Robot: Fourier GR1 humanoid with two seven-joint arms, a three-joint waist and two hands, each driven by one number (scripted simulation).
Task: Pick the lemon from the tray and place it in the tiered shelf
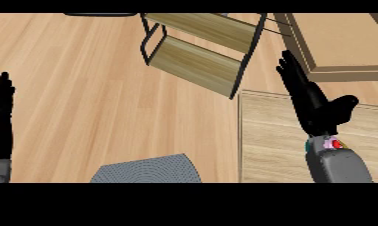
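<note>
The tiered shelf [198, 64] stands at the top middle, a black wire frame with two slanted wooden boards. A brown tray [336, 45] with a raised rim lies at the upper right, cut off by the view's edge. No lemon shows anywhere. My right hand [316, 109] is open, fingers straight and pointing up toward the tray's near left corner, thumb spread to the right. It holds nothing and hovers just right of the shelf's lower board. My left hand [6, 115] rests open at the left edge, fingers up.
A pale wooden board [273, 140] lies under my right forearm at the lower right. A grey ribbed round mat [148, 171] sits at the bottom middle. Bare wooden counter [81, 80] spreads between my left hand and the shelf.
</note>
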